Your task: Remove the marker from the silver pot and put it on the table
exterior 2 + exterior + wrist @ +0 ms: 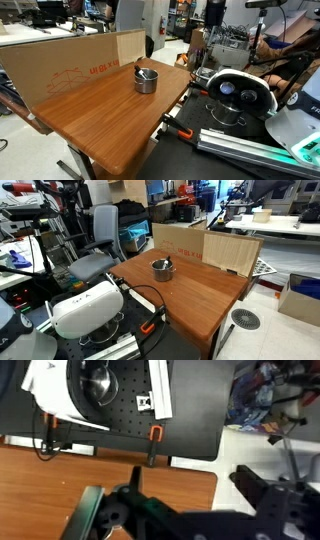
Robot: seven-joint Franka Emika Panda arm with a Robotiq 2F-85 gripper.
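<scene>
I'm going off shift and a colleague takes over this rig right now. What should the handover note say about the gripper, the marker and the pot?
Gripper: looks open and empty. The wrist view shows it over the table's edge.
Silver pot: upright on the table.
Marker: inside the pot, with one end sticking up above the rim.
Done: nothing yet.
Left: move to the pot, grip the marker, lift it out and lay it on bare wood.

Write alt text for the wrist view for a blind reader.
The dark gripper spans the bottom edge above a reddish-brown wooden table; whether it is open is unclear. Beyond the table's edge lies a black perforated board with an orange clamp and a white device.
</scene>
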